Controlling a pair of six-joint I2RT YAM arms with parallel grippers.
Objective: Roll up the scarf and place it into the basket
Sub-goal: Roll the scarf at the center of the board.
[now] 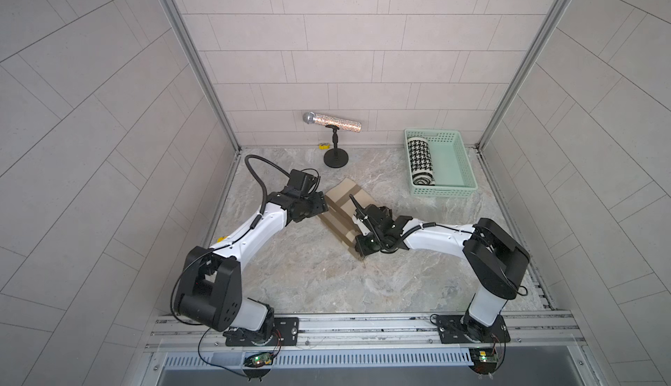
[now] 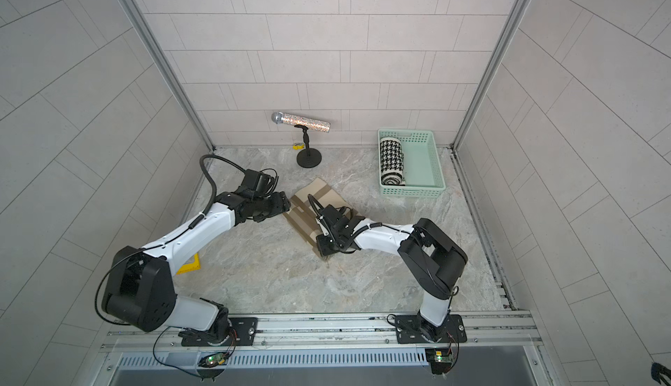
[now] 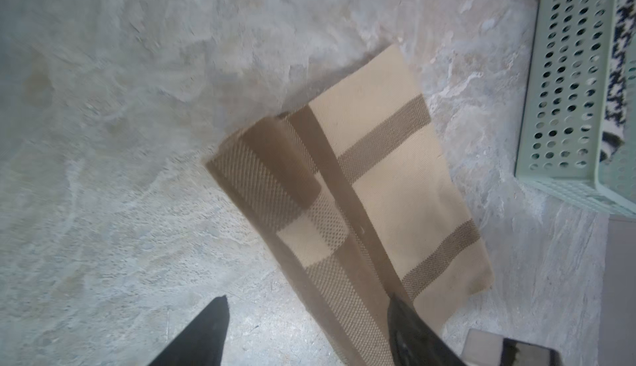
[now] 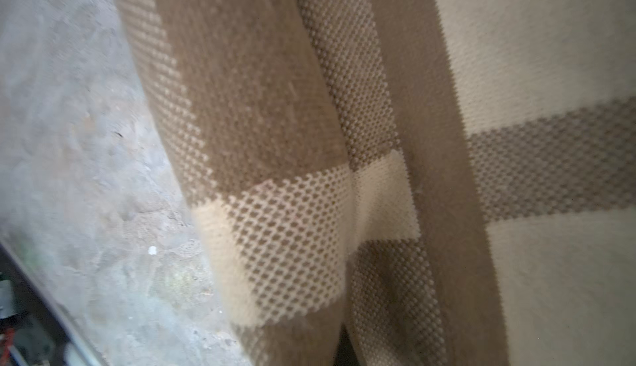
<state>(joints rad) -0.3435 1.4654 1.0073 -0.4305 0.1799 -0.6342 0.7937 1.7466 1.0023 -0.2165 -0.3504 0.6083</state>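
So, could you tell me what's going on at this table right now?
Both arms are working on the beige checked scarf, which lies partly rolled on the table. The left claw is open over one end; the right claw is low at the other, its grip out of sight. The basket at the back holds a rolled houndstooth scarf; the beige one is not in it yet.

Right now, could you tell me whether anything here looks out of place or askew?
Nothing is spilled or damaged. The tan scarf lies diagonally, rolled along one side only. A glittery microphone stands behind it, unrelated to the task.
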